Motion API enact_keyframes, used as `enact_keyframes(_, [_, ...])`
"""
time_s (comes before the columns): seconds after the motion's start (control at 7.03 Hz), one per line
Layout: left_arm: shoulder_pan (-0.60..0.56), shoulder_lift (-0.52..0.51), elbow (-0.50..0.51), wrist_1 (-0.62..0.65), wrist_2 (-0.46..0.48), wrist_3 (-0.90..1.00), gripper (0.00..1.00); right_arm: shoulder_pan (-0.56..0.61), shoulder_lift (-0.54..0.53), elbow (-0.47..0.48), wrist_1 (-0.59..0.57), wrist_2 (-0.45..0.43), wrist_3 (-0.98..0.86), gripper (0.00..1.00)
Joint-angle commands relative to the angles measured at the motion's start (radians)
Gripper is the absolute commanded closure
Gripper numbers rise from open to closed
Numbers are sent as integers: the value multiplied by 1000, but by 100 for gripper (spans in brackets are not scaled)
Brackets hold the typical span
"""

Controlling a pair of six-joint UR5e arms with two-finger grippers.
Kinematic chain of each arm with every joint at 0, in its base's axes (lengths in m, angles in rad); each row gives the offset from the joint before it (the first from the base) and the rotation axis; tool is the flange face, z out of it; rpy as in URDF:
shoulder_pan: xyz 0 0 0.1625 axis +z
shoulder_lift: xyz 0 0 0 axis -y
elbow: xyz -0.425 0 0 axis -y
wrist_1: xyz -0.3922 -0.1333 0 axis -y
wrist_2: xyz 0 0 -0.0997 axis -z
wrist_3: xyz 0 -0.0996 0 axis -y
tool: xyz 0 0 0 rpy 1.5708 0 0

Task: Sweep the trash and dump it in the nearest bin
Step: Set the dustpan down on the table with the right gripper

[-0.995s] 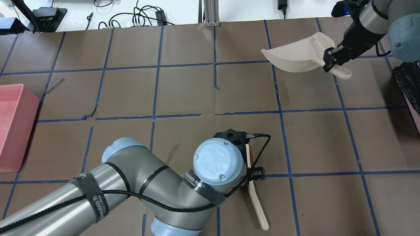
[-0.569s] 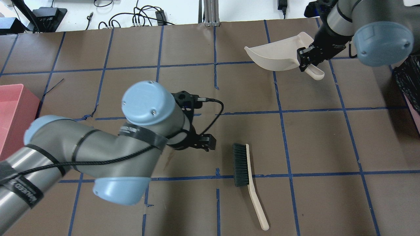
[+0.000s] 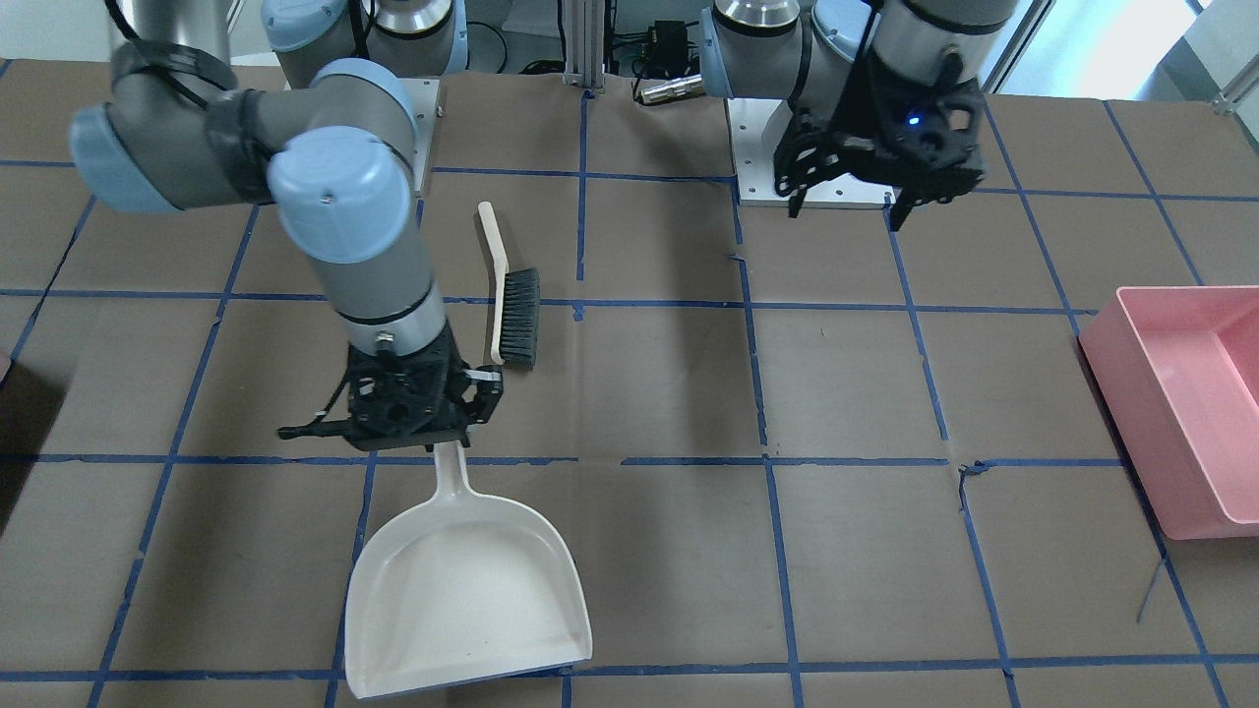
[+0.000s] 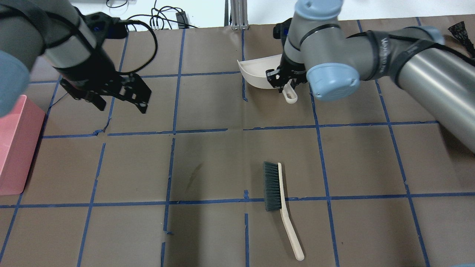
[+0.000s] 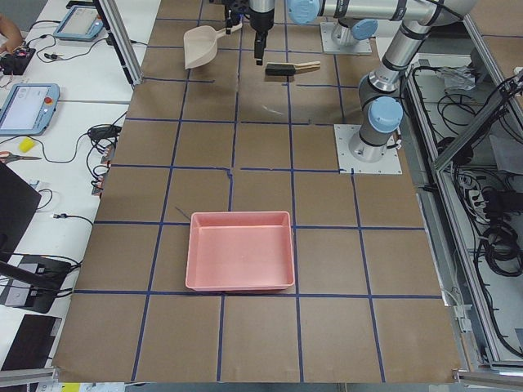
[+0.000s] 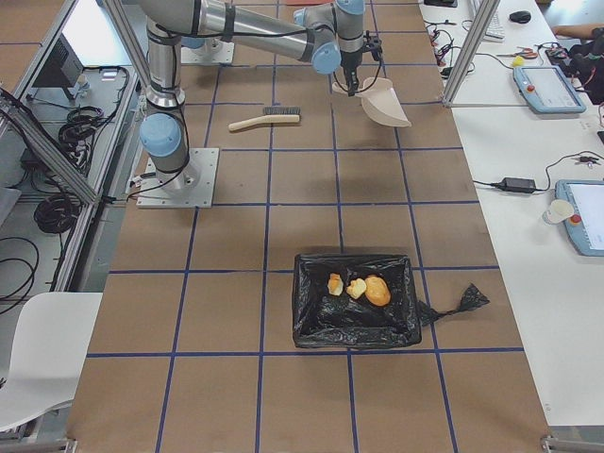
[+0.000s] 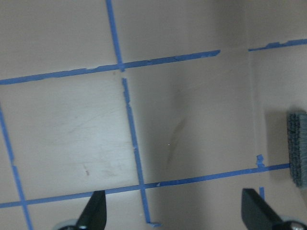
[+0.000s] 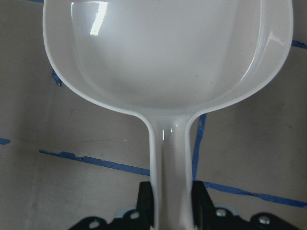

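Surface (image 4: 222,155): brown paper gridded with blue tape, white benches with cables beyond its far edge.
Change, left side: the left claw (image 4: 121,105) was over the middle, just beside the brush (image 4: 278,200), a moment ago; it has since swung away to the far left, near the pink bin (image 4: 15,148).
Change, right side: the right claw (image 8: 172,201) has carried the dustpan (image 3: 462,580) from the far right corner in toward the centre line.
Unchanged: the brush lies flat where it lay, bristles facing left, handle toward the robot.
Left arm pose: wrist pointing down, fingers (image 7: 93,211) spread wide with nothing between them, raised above the paper.
Right arm pose: reaching forward, wrist down, claw clamped on the dustpan's handle; the pan's mouth faces the far edge. Whether its lip touches the paper I cannot tell.
Trash (image 6: 357,287): all three pieces lie in the black-lined bin (image 6: 311,326) at the right end, well apart from the dustpan.
Room: wide brown paper separates the left claw, brush and dustpan; a bin sits at each end.
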Motion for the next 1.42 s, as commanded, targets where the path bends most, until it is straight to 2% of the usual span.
enact_keyframes(0.0, [95, -7, 47, -79, 4, 83, 0, 129, 102, -5, -123, -48, 153, 100])
enact_keyframes(0.14, [92, -10, 29, -71, 6, 71, 0, 149, 106, -4, -123, -75, 178, 100])
enact_keyframes(0.57, [89, 27, -73, -56, 1, -47, 0, 160, 108, -4, -113, -79, 193, 98])
enact_keyframes(0.71, [89, 33, -85, -56, -2, -67, 0, 160, 110, -1, -114, -76, 193, 91])
enact_keyframes(0.85, [89, 35, -82, -54, -3, -73, 0, 160, 128, -1, -111, -62, 193, 79])
enact_keyframes(1.14, [77, 38, -76, -54, -8, -81, 0, 160, 148, -5, -110, -54, 271, 44])
enact_keyframes(1.28, [52, 36, -71, -54, -2, -87, 0, 154, 148, -8, -108, -50, 281, 16])
